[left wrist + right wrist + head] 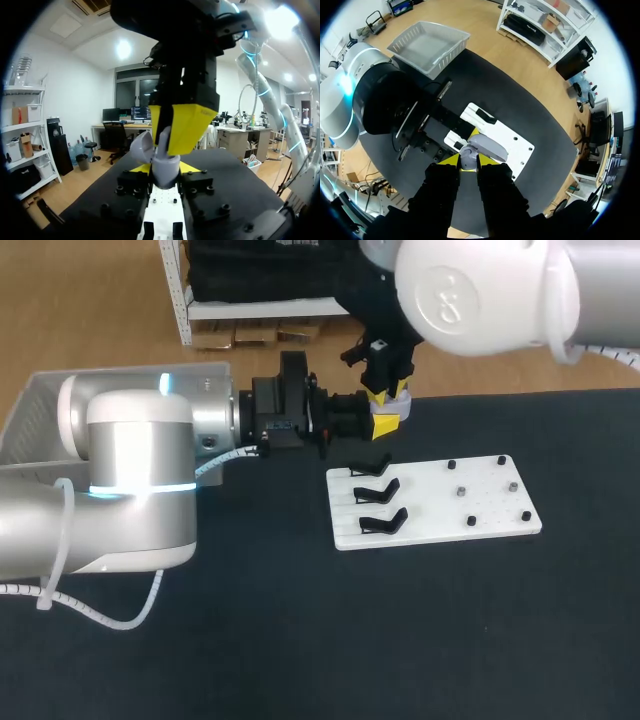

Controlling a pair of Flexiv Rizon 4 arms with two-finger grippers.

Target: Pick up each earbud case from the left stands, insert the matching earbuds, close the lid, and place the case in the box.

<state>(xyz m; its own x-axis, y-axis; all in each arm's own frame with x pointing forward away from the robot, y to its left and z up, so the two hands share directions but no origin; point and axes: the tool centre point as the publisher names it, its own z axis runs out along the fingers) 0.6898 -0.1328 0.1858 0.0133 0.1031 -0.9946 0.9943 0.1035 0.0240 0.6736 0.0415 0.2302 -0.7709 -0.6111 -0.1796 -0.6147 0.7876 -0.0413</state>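
Note:
A pale grey earbud case (pixel 402 390) hangs in the air behind the white board (pixel 485 505). My left gripper (pixel 385 427) reaches in level from the left and is shut on the case's body (pixel 165 175). The lid (pixel 141 147) stands up and open. My right gripper (pixel 383 395) comes straight down from above, and its yellow fingers (pixel 187 125) are at the top of the case beside the lid. In the right wrist view a round grey earbud sits between that gripper's (pixel 468 164) fingertips. Whether an earbud is inside stays hidden.
Three empty black stands (pixel 380 492) line the board's left side. Small black and grey pegs (pixel 461 491) dot its right side. A white box (pixel 40 405) (pixel 427 42) sits at the table's far left with nothing visible inside. My left arm's bulk (pixel 130 490) covers the table's left part.

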